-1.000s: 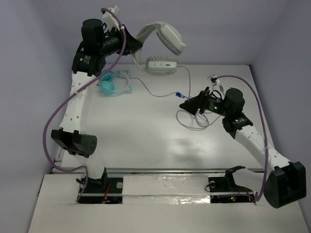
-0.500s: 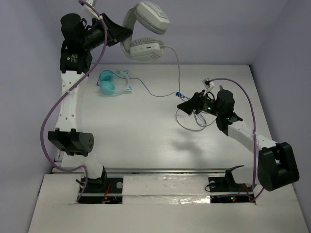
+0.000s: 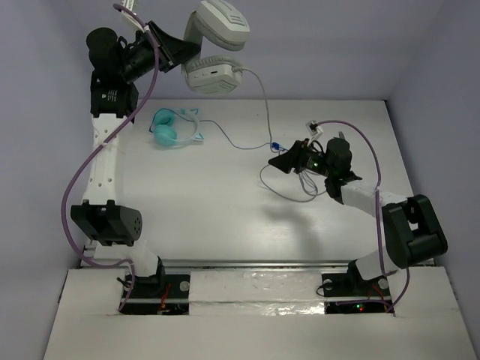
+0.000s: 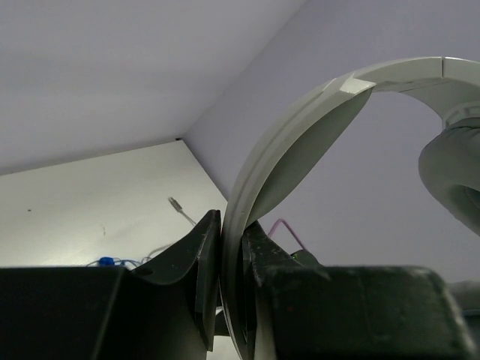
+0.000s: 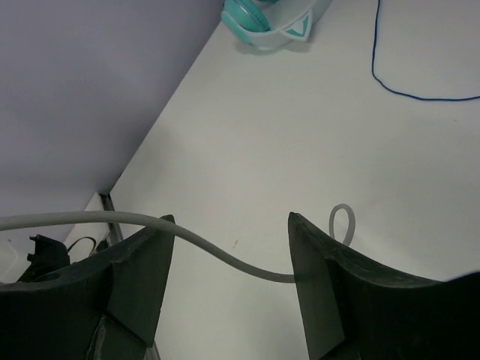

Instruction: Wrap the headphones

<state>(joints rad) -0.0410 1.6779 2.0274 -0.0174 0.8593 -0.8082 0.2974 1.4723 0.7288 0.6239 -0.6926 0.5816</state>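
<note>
The large white headphones (image 3: 214,45) hang in the air at the back left, above the table. My left gripper (image 3: 180,51) is shut on their wide headband (image 4: 300,127). Their thin grey cable (image 3: 264,105) drops from an earcup to the table and lies in loose loops (image 3: 289,191) at the middle right. My right gripper (image 3: 281,163) is open, low over those loops. In the right wrist view the grey cable (image 5: 217,251) crosses between the open fingers (image 5: 139,277) without being clamped.
Small teal headphones (image 3: 169,129) lie at the back left of the table, also in the right wrist view (image 5: 274,19). Their blue cable (image 3: 236,141) runs right to a blue plug (image 3: 275,147) beside my right gripper. Walls close the back and both sides.
My left arm has lifted the white headphones higher and farther left. My right gripper has come down and a little left over the cable loops, still open.
</note>
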